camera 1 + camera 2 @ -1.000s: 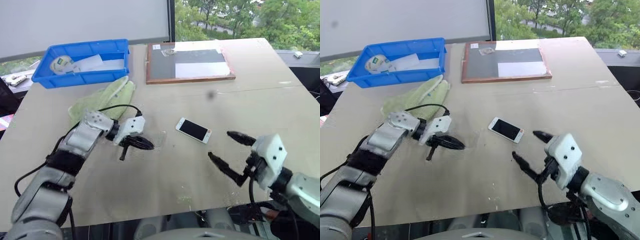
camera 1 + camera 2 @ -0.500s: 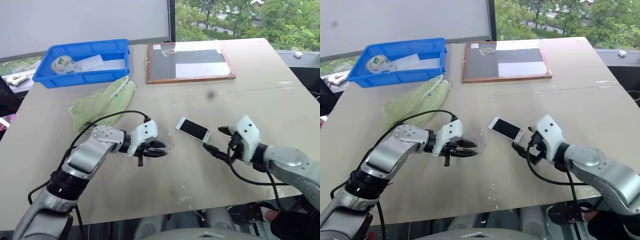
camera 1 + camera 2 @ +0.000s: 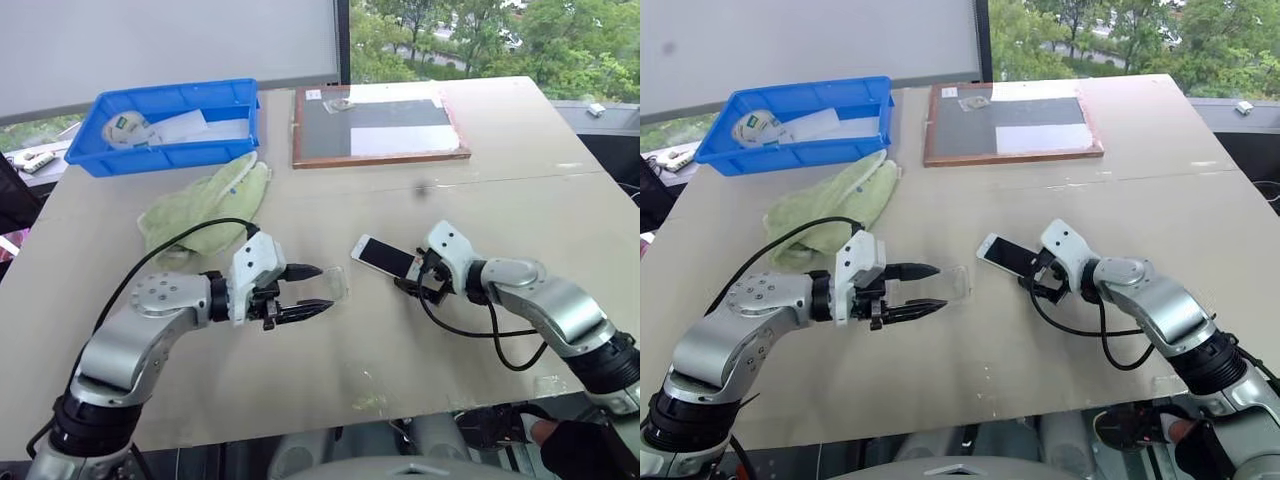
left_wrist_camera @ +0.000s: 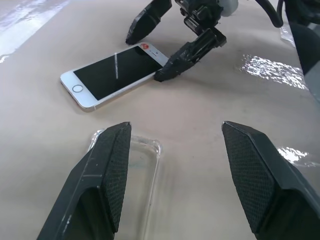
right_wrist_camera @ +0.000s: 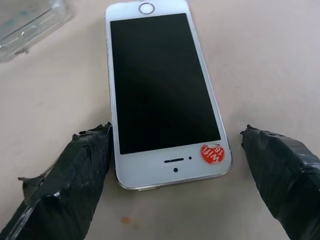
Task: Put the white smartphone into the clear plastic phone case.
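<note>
The tabletop [image 3: 520, 180] carries both task items between the two arms. Compared with a second ago, the right claw [image 3: 412, 277], then hanging spread above the near edge, has come forward and down to the earpiece end of the white smartphone [image 3: 386, 258]; its fingers are released wide and straddle that end, one finger [image 5: 75, 170] touching the phone's long side, the other standing clear of the opposite side. The phone lies flat, screen up, unmoved. The left claw [image 3: 308, 290], a second ago clenched tight and pressed down at the tabletop, has drawn back, levelled, and now stands spread, holding nothing. The clear plastic phone case [image 3: 333, 284] lies under and between the left claw's fingers, only its far end reaching past their tips, flat on the tabletop, one corner of it beneath the inner finger [image 4: 107, 165] as the left wrist view shows it; whether they touch cannot be told. The phone lies just beyond the case, apart from it.

Reading: the left arm appears to have let go of the case, and the right arm is set to close across the phone's width. Insertion is not yet begun.
</note>
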Motion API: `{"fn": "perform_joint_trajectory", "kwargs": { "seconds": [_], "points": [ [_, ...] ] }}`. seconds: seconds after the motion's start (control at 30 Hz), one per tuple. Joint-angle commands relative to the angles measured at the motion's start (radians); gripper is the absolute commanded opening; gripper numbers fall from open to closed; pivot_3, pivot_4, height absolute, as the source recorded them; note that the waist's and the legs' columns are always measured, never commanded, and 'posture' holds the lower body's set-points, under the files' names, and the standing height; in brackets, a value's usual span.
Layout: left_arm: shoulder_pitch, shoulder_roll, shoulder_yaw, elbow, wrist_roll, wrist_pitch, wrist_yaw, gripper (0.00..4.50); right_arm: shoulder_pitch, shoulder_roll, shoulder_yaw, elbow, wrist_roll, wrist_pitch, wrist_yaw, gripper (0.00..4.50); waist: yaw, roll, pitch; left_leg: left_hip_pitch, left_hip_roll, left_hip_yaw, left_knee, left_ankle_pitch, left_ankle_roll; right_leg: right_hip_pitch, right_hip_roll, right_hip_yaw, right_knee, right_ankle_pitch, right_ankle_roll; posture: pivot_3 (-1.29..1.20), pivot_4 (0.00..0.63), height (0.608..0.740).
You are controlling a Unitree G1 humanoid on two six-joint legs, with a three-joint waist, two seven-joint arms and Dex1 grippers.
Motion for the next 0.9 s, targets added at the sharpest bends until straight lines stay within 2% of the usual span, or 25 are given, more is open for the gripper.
{"fn": "perform_joint_trajectory", "kwargs": {
  "seconds": [0.03, 0.13, 0.27, 0.37, 0.5, 0.57, 0.67, 0.8, 0.87, 0.9],
  "points": [
    [0.017, -0.003, 0.038, -0.05, -0.011, -0.001, 0.053, 3.01, -0.008, 0.0, -0.011, 0.061, -0.032, 0.033, 0.051, 3.95, 0.001, 0.0, 0.0, 0.0, 0.0, 0.0, 0.0, 0.0, 0.0, 0.0, 0.0, 0.0, 0.0, 0.0, 0.0, 0.0, 0.15, 0.74],
    [0.025, -0.015, 0.042, -0.069, -0.027, 0.016, 0.097, 3.01, 0.005, 0.016, -0.076, 0.051, -0.008, 0.088, 0.044, 2.96, 0.004, 0.0, 0.0, 0.0, 0.0, 0.0, 0.0, 0.0, 0.0, 0.0, 0.0, 0.0, 0.0, 0.0, 0.0, 0.0, 0.15, 0.74],
    [0.027, -0.028, 0.042, -0.088, -0.04, 0.039, 0.145, 3.01, 0.071, 0.043, -0.209, -0.051, 0.028, 0.186, -0.03, 2.95, 0.016, -0.001, -0.001, -0.001, 0.0, 0.0, 0.0, 0.0, 0.0, 0.0, 0.0, 0.0, -0.001, 0.002, -0.004, 0.0, 0.15, 0.74],
    [0.011, -0.039, 0.043, -0.076, -0.049, 0.05, 0.173, 3.01, 0.149, 0.093, -0.345, -0.207, 0.044, 0.279, -0.144, 2.95, 0.034, -0.001, -0.001, -0.003, -0.001, -0.001, 0.0, 0.0, 0.0, -0.001, 0.0, 0.0, -0.002, 0.002, -0.004, 0.0, 0.15, 0.74],
    [-0.021, -0.048, 0.024, -0.05, -0.045, 0.056, 0.191, 3.01, 0.213, 0.164, -0.491, -0.399, 0.054, 0.433, -0.273, 2.94, 0.034, 0.0, 0.0, -0.006, -0.001, -0.002, 0.0, 0.0, 0.0, -0.003, 0.0, -0.001, -0.002, 0.002, -0.004, 0.0, 0.15, 0.74],
    [-0.045, -0.032, -0.012, -0.008, 0.0, 0.022, 0.173, 3.01, 0.21, 0.162, -0.476, -0.46, -0.004, 0.524, -0.356, 2.94, 0.027, 0.0, 0.0, -0.006, -0.001, -0.001, 0.0, 0.0, 0.0, -0.004, 0.0, 0.0, -0.002, 0.002, -0.004, 0.0, 0.15, 0.74],
    [-0.101, -0.036, -0.039, 0.068, 0.033, -0.012, 0.159, 3.01, 0.143, 0.235, -0.453, -0.483, -0.057, 0.692, -0.462, 2.94, 0.021, 0.001, 0.0, -0.004, 0.0, 0.001, 0.0, 0.0, 0.0, -0.004, 0.0, 0.0, 0.0, 0.002, -0.003, 0.0, 0.15, 0.74],
    [-0.162, -0.039, -0.065, 0.144, 0.063, -0.046, 0.136, 3.01, 0.05, 0.369, -0.405, -0.431, -0.026, 0.805, -0.443, 2.94, 0.009, 0.001, 0.0, -0.002, 0.001, 0.0, -0.001, 0.0, -0.001, -0.004, 0.002, 0.0, 0.002, 0.001, -0.002, 0.0, 0.15, 0.74],
    [-0.164, -0.038, -0.072, 0.149, 0.067, -0.054, 0.125, 3.01, 0.039, 0.417, -0.408, -0.402, -0.027, 0.819, -0.438, 3.97, 0.004, 0.001, 0.0, -0.003, 0.001, 0.0, -0.001, 0.0, -0.001, -0.004, 0.001, 0.0, 0.001, 0.003, -0.005, 0.0, 0.15, 0.74],
    [-0.163, -0.037, -0.073, 0.147, 0.068, -0.055, 0.122, 3.01, 0.037, 0.421, -0.403, -0.392, -0.026, 0.816, -0.432, 4.23, 0.002, 0.001, 0.0, -0.003, 0.001, 0.0, -0.001, 0.0, -0.001, -0.004, 0.001, 0.001, 0.0, 0.003, -0.005, 0.0, 0.15, 0.74]
  ]
}}
